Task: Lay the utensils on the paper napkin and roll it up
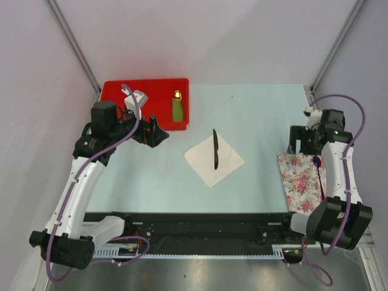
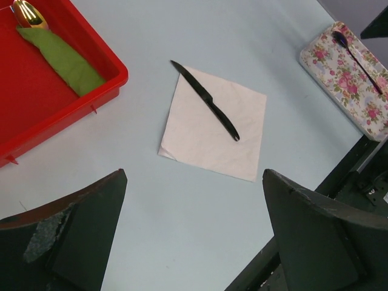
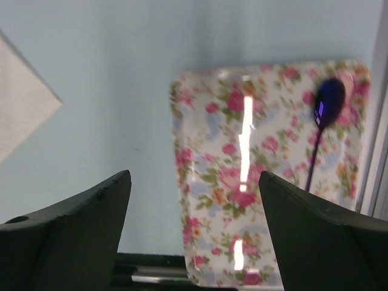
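Left fingers: spread wide apart, nothing between them, both dark pads seen at the lower edge of the left wrist view.
Left gripper (image 2: 194, 212): raised above bare table, near the front corner of the red tray, pointed toward the napkin; touching nothing.
Right fingers: spread wide apart as well, nothing pinched, dark pads low in the right wrist view.
Right gripper (image 3: 194, 218): hovering over the far part of the floral mat, the spoon just off to one side of the gap and not between the pads.
Spoon (image 3: 327, 108): lying flat on the floral mat near its right edge, small purple bowl toward the far side, thin dark handle running toward the arm bases; well apart from the napkin.
Knife (image 2: 206, 100): thin, all black, lying flat across the napkin, blade tip poking just past the far edge.
Paper napkin (image 2: 206, 139): plain white square, flat and unrolled, turned like a diamond at mid-table between the two arms.
Floral mat (image 1: 300, 182): pink-and-white flower print, glossy under the light, at the right side of the table.
Red tray (image 1: 115, 91): far left corner of the table, holding a green piece with a gold tip (image 1: 177, 109).
Table (image 1: 254, 115): pale blue top.
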`<state>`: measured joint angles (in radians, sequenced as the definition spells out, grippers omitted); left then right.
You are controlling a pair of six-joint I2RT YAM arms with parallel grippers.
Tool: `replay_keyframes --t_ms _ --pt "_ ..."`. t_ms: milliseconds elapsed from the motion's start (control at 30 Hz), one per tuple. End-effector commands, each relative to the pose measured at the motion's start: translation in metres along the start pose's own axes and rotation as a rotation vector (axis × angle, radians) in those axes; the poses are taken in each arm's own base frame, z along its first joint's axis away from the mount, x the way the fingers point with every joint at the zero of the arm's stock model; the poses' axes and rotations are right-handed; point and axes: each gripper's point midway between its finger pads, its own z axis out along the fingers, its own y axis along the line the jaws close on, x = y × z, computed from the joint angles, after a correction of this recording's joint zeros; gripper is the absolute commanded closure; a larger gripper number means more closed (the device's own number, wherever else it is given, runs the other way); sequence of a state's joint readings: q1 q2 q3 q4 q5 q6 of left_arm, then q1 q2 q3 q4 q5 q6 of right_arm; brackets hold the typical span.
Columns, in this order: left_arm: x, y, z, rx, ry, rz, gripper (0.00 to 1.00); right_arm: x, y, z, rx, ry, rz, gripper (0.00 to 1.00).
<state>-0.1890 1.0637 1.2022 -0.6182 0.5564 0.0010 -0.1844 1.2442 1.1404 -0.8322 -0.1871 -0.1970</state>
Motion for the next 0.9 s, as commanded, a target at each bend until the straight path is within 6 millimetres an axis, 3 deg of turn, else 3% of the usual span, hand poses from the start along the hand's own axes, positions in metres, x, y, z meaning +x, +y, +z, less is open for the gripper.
replay_keyframes --t_ms 0,167,300,533,633,733,867 --pt "0.008 -0.006 -0.004 0.035 0.010 0.005 0.00 0.057 -0.036 -0.001 0.005 0.163 -0.032 0.12" --pt "0.022 -0.009 0.002 0.075 0.025 -0.019 0.01 0.096 -0.077 0.000 0.037 0.240 0.042 0.27" --pt "0.028 -0.016 0.004 0.121 0.007 -0.032 0.02 0.123 -0.092 0.010 0.030 0.299 0.080 0.32" --pt "0.017 -0.032 0.001 0.189 -0.093 -0.047 0.03 0.139 -0.108 0.031 0.075 0.333 0.114 0.39" --pt "0.015 -0.027 0.004 0.174 -0.122 -0.025 0.03 0.147 -0.119 0.035 0.088 0.356 0.082 0.40" --pt "0.022 -0.019 0.010 0.141 -0.109 -0.059 0.04 0.158 -0.127 0.028 0.078 0.377 0.082 0.42" --pt "0.029 -0.025 0.009 0.174 -0.096 -0.065 0.05 0.168 -0.133 0.021 0.079 0.395 0.041 0.43"
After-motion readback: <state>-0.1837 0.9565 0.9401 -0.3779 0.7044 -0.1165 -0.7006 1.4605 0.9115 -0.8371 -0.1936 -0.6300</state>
